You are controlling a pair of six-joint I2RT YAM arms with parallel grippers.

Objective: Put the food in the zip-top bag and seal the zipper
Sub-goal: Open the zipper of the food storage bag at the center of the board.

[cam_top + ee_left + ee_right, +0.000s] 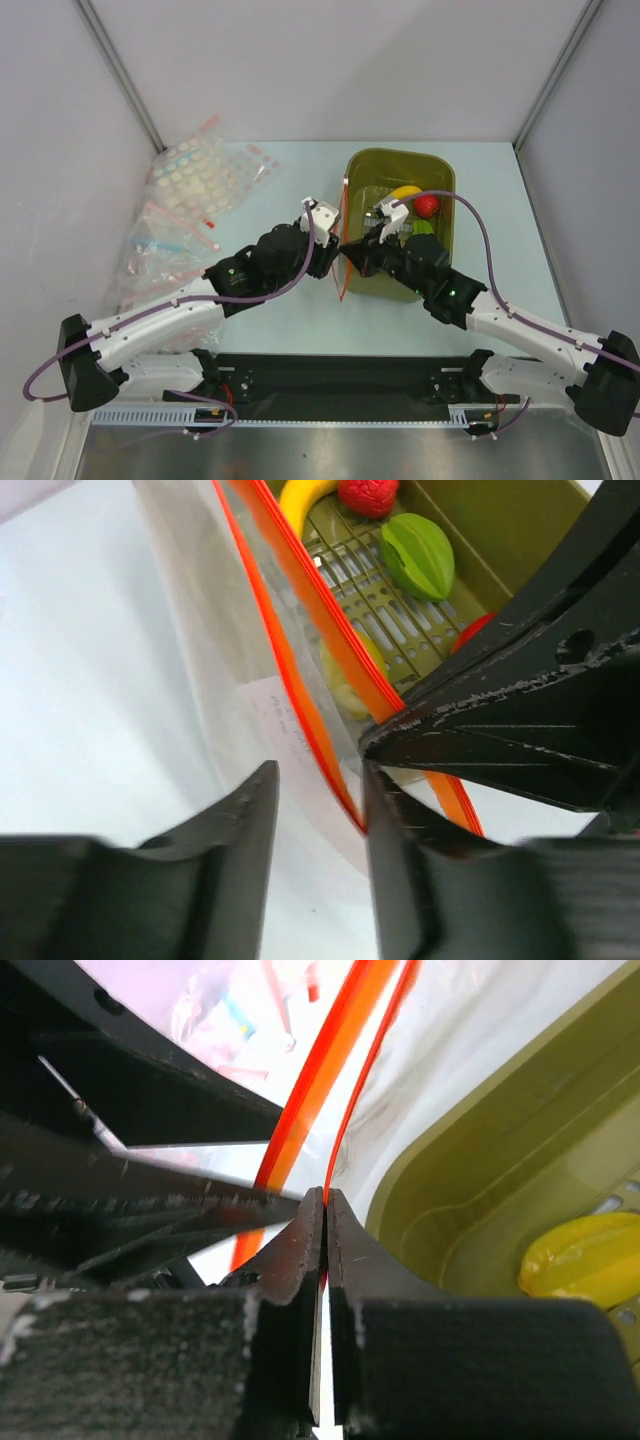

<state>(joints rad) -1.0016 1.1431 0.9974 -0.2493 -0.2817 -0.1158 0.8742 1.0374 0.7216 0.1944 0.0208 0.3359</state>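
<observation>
The zip-top bag (342, 262) stands on edge between my two grippers, against the left wall of the olive basket (400, 165). Its orange-red zipper (290, 670) has two lips standing apart. My right gripper (325, 1198) is shut on the thin lip of the zipper (362, 1090). My left gripper (318, 800) is open; the zipper's lower end runs just beside its right finger (390, 830), unclamped. The food lies in the basket: a yellow banana (405, 191), a red fruit (427, 205), a green piece (418, 555) and a second red fruit (475, 630).
A heap of other clear bags (190, 200) with dots and pink or blue strips lies at the back left. My two grippers (345, 245) nearly touch at the basket's left wall. Grey walls (80, 150) enclose the table on three sides.
</observation>
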